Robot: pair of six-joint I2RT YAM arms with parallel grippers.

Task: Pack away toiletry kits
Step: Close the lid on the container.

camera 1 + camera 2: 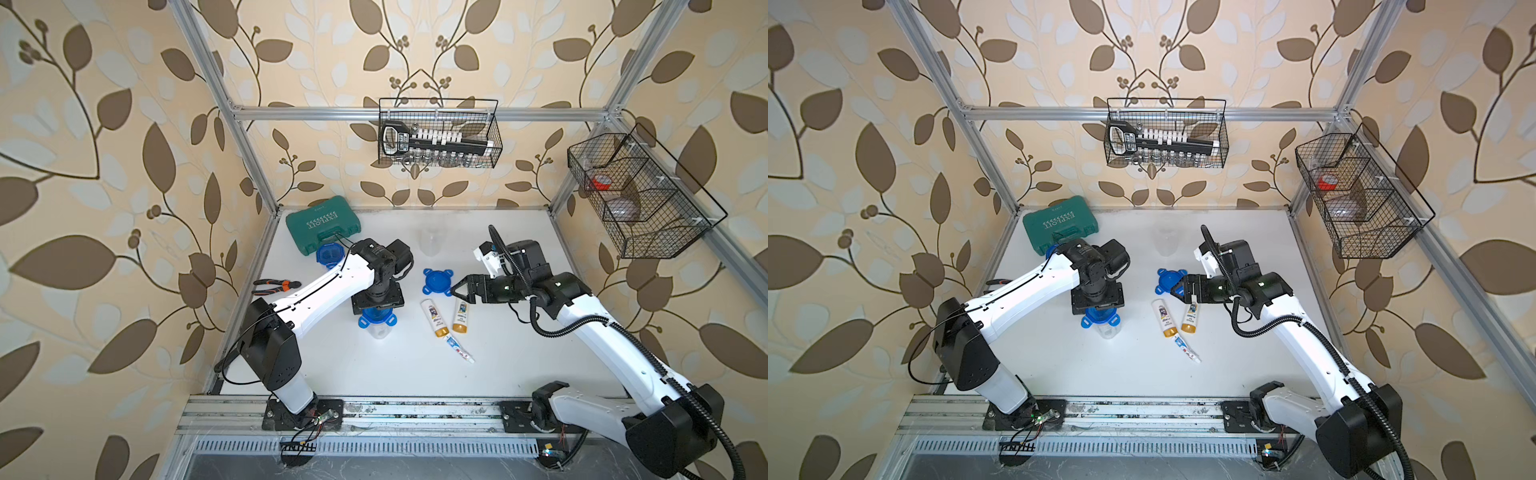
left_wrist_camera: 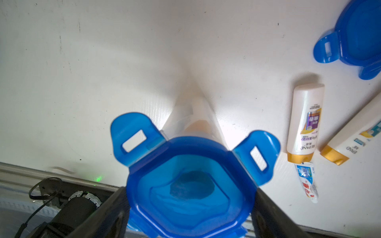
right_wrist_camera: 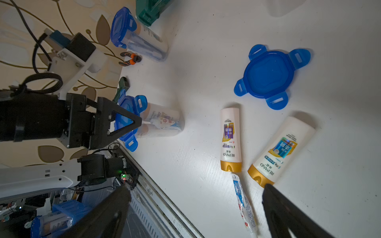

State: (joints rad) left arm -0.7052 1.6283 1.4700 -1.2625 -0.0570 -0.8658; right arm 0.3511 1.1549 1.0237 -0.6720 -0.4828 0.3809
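Upright clear plastic jar (image 1: 379,331), filled, blue four-tab lid (image 1: 376,318) seated; left gripper (image 2: 190,191) clamps lid; right gripper (image 1: 457,293), 3 o'clock, apart.

The walls (image 1: 104,208) are covered in brown leaf paper, and two wire baskets (image 1: 440,99) are hung above the white table (image 1: 395,374).

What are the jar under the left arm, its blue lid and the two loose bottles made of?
Jar: clear plastic, slightly cloudy; its contents show through. Lid: translucent blue plastic, glossy; light passes through the tabs. Bottles: probably opaque white plastic with a pearly sheen; caps look shiny gold.
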